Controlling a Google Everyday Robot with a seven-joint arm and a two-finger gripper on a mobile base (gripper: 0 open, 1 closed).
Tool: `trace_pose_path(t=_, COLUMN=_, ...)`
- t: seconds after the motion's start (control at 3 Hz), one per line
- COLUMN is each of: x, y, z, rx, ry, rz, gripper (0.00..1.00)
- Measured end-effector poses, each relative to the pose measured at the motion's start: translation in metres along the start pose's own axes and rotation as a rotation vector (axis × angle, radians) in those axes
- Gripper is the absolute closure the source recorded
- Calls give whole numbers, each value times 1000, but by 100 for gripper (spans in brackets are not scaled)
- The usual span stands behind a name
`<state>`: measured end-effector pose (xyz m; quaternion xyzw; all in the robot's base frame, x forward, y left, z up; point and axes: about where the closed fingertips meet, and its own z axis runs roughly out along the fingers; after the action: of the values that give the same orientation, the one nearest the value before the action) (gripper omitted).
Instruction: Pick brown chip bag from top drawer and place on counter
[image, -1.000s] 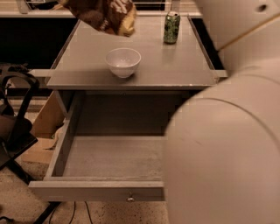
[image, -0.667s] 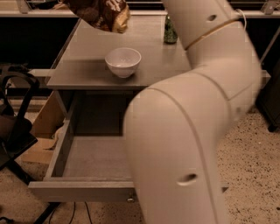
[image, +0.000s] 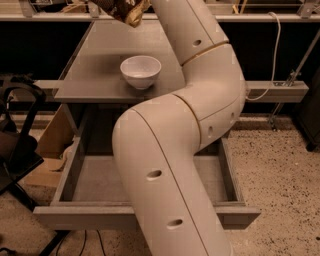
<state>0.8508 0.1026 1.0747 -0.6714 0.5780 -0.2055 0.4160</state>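
- The arm (image: 200, 100) is what changes most over the last second. Its big white links swing in from the right side of the view and now cross the middle of it, covering the right half of the surface (image: 100, 65) and much of the top drawer (image: 75, 216).
- The brown chip bag (image: 122, 9) moves clearly toward the far side. It hangs in the air over the far edge of the surface, toward the far left corner, slightly more cut off by the top of the view than a second ago. It touches nothing below it.
- The hand is out of view past the top of the frame, just above the bag. I cannot tell its state directly. Since the bag hangs free, I judge it is gripped.
- The drawer stands pulled out, and the part of its bottom I can see is bare grey. The bag is clear of it.
- The white bowl (image: 141, 71) sits unmoved near the front edge of the surface, about midway along it.
- My reading: the pick is done and the arm is repositioning for the place. What remains is lowering the bag onto bare surface behind the bowl and letting go.
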Motion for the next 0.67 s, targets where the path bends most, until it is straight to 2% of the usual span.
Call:
trace_pose_path(t=0.33, x=10, y=-4, z=20, rx=38, ry=20, rz=51, gripper=100)
trace_pose_path(t=0.67, x=10, y=-4, z=22, rx=41, ry=20, rz=56, gripper=82)
